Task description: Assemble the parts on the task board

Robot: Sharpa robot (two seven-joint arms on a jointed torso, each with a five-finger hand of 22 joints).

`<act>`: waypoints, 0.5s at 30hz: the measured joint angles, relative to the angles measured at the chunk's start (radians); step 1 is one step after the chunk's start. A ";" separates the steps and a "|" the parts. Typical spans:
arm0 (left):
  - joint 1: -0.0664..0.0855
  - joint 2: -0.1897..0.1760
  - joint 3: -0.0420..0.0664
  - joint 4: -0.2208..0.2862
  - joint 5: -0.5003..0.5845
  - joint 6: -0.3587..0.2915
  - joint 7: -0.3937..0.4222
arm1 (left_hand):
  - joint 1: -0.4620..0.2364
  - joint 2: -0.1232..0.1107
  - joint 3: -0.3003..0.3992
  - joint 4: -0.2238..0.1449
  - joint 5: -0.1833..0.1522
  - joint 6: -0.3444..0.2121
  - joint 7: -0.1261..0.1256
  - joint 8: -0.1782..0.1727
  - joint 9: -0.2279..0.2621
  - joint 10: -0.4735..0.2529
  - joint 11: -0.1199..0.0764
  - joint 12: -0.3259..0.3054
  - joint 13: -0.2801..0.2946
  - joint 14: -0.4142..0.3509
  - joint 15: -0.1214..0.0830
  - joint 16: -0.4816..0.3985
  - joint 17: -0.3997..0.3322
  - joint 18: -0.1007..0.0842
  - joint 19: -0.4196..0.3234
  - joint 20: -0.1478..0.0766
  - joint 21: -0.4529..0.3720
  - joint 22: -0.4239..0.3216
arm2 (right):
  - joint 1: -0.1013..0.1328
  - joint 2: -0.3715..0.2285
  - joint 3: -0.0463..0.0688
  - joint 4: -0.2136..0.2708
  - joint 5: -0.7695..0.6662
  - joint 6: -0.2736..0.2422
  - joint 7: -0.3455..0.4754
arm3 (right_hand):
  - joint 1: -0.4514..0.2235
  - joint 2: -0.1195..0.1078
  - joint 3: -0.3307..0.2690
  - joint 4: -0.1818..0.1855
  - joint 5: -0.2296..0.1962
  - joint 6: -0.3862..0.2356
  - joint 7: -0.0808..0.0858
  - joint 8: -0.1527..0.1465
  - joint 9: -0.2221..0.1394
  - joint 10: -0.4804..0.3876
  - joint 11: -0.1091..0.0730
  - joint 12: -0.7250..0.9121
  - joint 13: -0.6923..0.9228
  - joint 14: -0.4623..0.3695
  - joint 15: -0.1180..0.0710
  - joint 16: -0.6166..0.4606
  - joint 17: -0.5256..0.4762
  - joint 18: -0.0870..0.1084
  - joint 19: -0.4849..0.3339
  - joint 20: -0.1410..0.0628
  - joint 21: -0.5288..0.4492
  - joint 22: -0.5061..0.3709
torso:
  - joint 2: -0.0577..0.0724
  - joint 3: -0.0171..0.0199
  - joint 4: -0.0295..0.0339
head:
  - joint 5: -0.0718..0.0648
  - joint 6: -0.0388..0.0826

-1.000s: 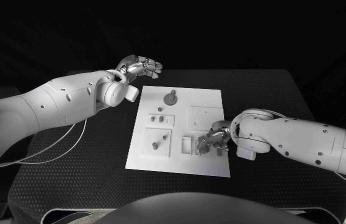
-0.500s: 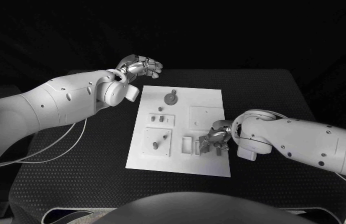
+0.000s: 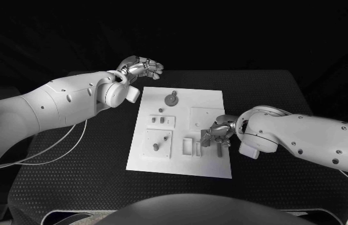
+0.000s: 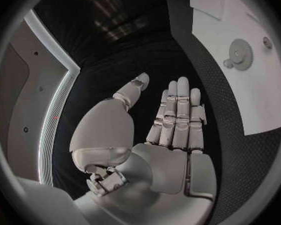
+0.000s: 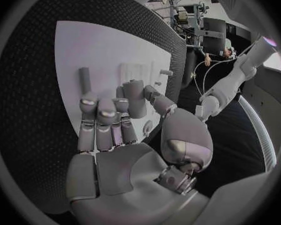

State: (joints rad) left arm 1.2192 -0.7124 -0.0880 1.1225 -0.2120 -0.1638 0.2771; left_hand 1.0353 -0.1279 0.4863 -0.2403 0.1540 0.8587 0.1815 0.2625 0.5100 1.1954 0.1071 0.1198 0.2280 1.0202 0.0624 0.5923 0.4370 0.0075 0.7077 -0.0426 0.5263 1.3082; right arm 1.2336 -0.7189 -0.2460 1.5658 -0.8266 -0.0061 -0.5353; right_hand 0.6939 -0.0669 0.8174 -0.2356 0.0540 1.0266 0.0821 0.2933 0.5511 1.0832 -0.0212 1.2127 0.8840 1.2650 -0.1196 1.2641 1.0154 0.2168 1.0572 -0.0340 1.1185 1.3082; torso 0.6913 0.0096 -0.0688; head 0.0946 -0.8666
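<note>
Nearest to us, the task board lies flat in the middle of the black table, its near edge bare. Just beyond that, along the board's near right part, we see the right hand low over the surface, its fingers bent down toward the board. In the right wrist view a grey cylindrical part sits between the thumb and the fingers (we take it as pinched there, with the other fingers lying alongside), and a second, slimmer peg lies on the white plate just beside the fingertips.

To the left of that hand, two low, open rectangular trays lie on the board, and further left a square raised plate holds two pegs. A little farther up, a low block with two short pegs in it sits on the board. Farther still, near the far edge, we find a round gear with a small stud close by.

Beyond the board's far left corner, the left hand hangs above the table, off the board. Its fingers are straight and close together, the thumb apart, and it grasps nothing.
</note>
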 measured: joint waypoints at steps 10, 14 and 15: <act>0.000 0.000 0.000 0.003 0.000 0.000 -0.001 | 0.000 0.000 0.000 0.000 0.000 0.000 0.000 0.000 0.000 0.000 0.000 0.000 0.000 0.000 0.000 0.000 0.002 0.000 0.000 0.000 0.000 0.000 | 0.002 0.042 -0.001 -0.010 0.072 0.005 -0.014 | -0.013 -0.001 0.000 0.000 0.001 0.000 0.000 0.000 0.000 0.000 0.000 -0.006 0.003 0.002 -0.001 0.000 0.001 0.000 0.000 0.000 0.000 0.000 | 0.000 -0.0012 0.0005 | -0.003 0.003; 0.000 0.001 0.000 0.004 0.000 0.000 -0.002 | 0.000 0.000 0.000 0.000 0.000 0.000 0.000 0.000 0.000 0.000 0.000 0.000 0.000 0.000 0.000 0.000 0.002 0.000 0.000 0.000 0.000 0.000 | 0.001 0.069 -0.001 -0.027 0.086 0.006 -0.017 | -0.019 -0.003 -0.002 0.002 0.001 0.000 0.000 0.006 0.000 0.000 0.000 -0.006 0.004 0.004 0.000 0.000 0.002 0.000 0.000 0.000 0.000 0.000 | 0.001 -0.0013 0.0013 | -0.004 0.002; 0.000 0.001 0.000 0.004 0.000 0.000 -0.002 | 0.000 0.000 0.000 0.000 0.000 0.000 0.000 0.000 0.000 0.000 0.000 0.000 0.000 0.000 0.000 0.000 0.003 0.000 0.000 0.000 0.000 0.000 | 0.000 0.078 -0.001 -0.033 0.089 0.006 -0.018 | -0.019 -0.003 -0.003 0.003 0.001 0.000 0.000 0.006 0.000 0.000 0.000 -0.006 0.005 0.004 -0.001 0.000 0.002 0.000 0.000 0.000 0.000 0.000 | 0.001 -0.0013 0.0016 | -0.004 0.002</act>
State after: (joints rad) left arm 1.2195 -0.7115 -0.0883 1.1264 -0.2119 -0.1635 0.2755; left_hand 1.0354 -0.1278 0.4863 -0.2403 0.1540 0.8591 0.1819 0.2624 0.5100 1.1954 0.1072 0.1198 0.2281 1.0202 0.0624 0.5923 0.4399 0.0075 0.7077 -0.0425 0.5264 1.3080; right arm 1.2340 -0.6412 -0.2471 1.5327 -0.7378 0.0000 -0.5534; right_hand 0.6752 -0.0699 0.8142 -0.2325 0.0546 1.0267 0.0822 0.2990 0.5511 1.0834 -0.0211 1.2069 0.8888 1.2692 -0.1202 1.2641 1.0175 0.2168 1.0573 -0.0339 1.1189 1.3080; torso 0.6926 0.0082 -0.0672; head 0.0903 -0.8646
